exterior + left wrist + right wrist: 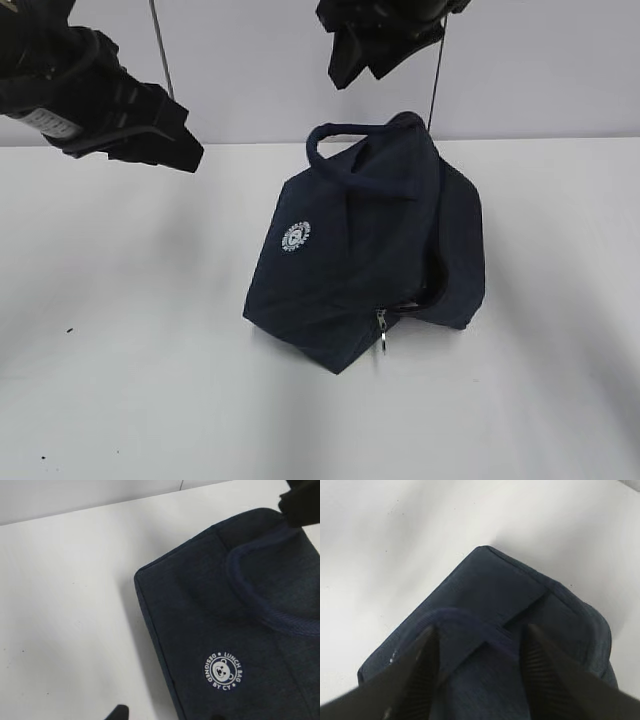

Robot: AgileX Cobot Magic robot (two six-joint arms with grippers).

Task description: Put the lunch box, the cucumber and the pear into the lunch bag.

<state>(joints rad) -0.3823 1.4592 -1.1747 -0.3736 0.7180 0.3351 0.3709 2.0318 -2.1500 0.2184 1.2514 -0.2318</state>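
The dark navy lunch bag (370,250) lies tilted in the middle of the white table, its white round logo (296,236) facing front-left and its silver ring pull (382,335) at the near end. The zip is slightly parted there. My left gripper (185,150) hangs open and empty above the table, left of the bag (225,615). My right gripper (345,70) is open, above the bag's rope handles (340,135); its fingers (427,650) frame the bag (495,585) from above without touching it. The lunch box, cucumber and pear are out of view.
The white table (120,330) spreads around the bag on all sides, with a pale wall (250,60) behind. Two thin cables (160,45) hang down at the back. The right gripper's dark body (300,500) shows in the left wrist view's upper right corner.
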